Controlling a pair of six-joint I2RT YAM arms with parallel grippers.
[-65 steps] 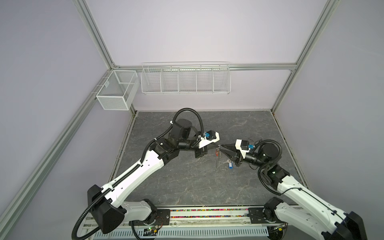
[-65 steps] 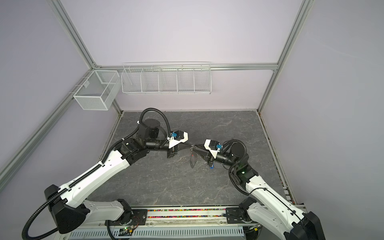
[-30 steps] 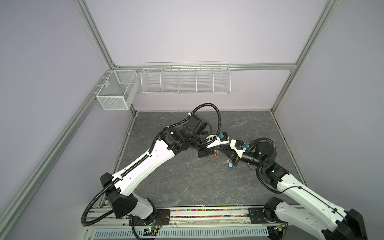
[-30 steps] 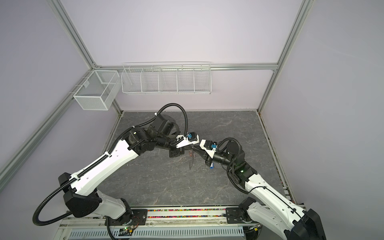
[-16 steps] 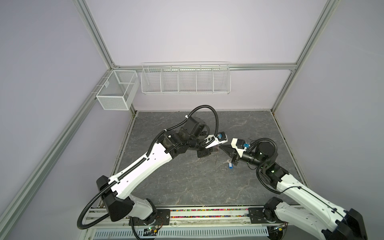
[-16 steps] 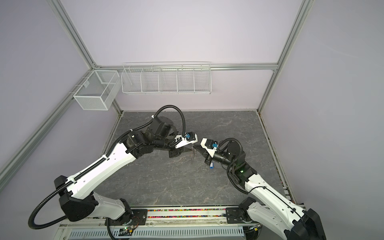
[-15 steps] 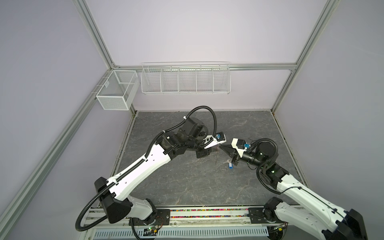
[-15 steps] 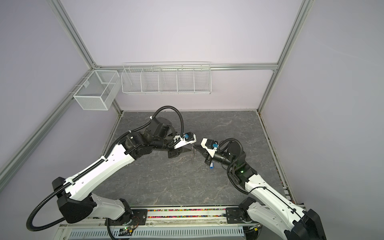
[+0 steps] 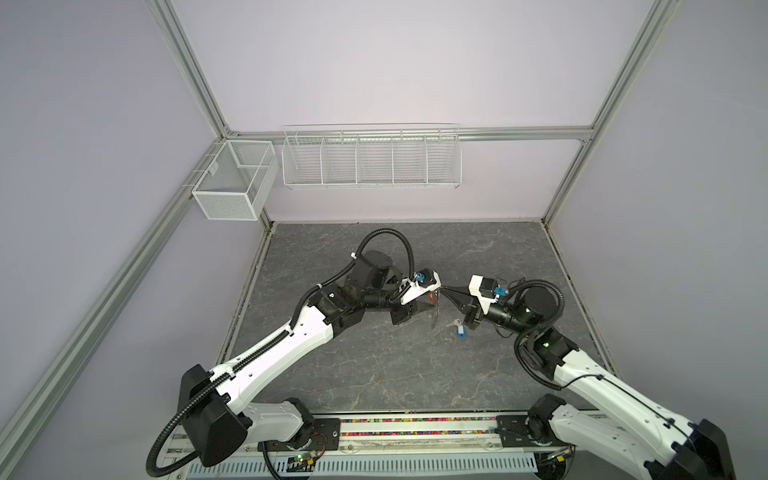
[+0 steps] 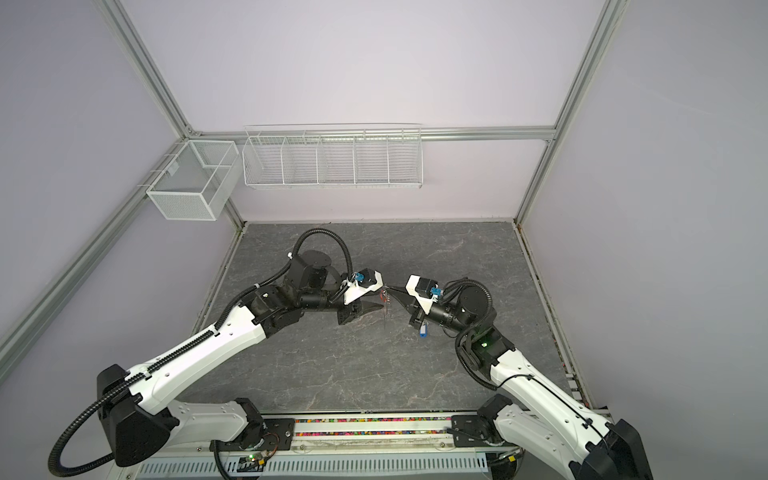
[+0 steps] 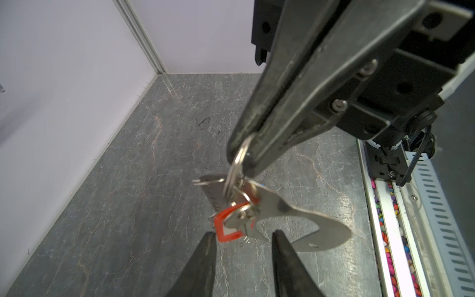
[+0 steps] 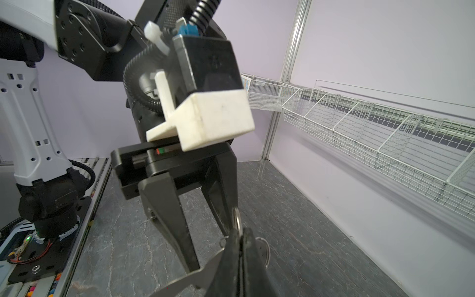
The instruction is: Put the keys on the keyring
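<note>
My right gripper [image 11: 240, 156] is shut on a metal ring of the keyring [image 11: 295, 213], a flat silvery crescent that hangs from it above the floor. The key with the red tag [image 11: 226, 227] dangles among the rings against the plate. My left gripper [image 11: 241, 235] stands open just short of the red tag, nothing between its fingers [image 11: 205, 259]. In both top views the two grippers meet mid-table, left gripper [image 9: 424, 313], right gripper [image 9: 442, 289], with the keyring [image 10: 387, 316] hanging between them. The blue-tagged key [image 9: 459, 330] lies on the floor under my right gripper.
A grey marbled floor [image 9: 374, 374] spreads below. A long white wire rack [image 9: 370, 164] hangs on the back wall and a mesh basket [image 9: 232, 185] on the left wall. The rail with coloured beads [image 9: 415, 432] runs along the front edge.
My left gripper has opened, let go and drawn back a little to the left. My right gripper has closed fully on the ring and now carries the keyring alone.
</note>
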